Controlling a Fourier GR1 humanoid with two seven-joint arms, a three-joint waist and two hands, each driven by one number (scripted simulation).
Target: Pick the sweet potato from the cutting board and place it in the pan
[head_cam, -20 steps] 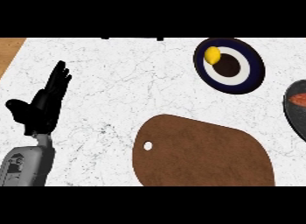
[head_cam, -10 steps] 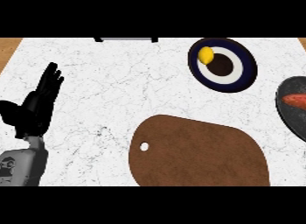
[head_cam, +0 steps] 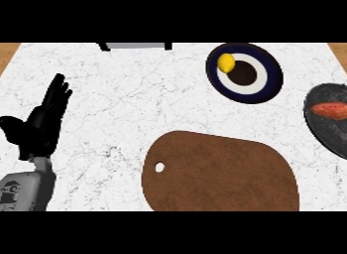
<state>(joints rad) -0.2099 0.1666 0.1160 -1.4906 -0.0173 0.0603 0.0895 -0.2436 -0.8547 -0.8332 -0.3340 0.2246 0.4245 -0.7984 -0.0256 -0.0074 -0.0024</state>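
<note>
The reddish sweet potato (head_cam: 333,110) lies inside the dark pan (head_cam: 336,132) at the right edge of the head view. A brown cutting board (head_cam: 220,173) with a small hole near its left end lies at the lower middle with nothing on it. My left hand (head_cam: 39,126) rests open at the left, fingers straight and pointing up, far from the board and the pan. No right hand shows in the view.
A dark blue plate (head_cam: 264,84) with a white ring stands at the back right, with a yellow lemon (head_cam: 226,62) on its left part. A grey object (head_cam: 136,46) sits at the counter's far edge. Wooden surfaces (head_cam: 1,54) flank the white marble counter.
The whole view has turned to the right, bringing more of the pan and the sweet potato into sight. My left hand stays open.
</note>
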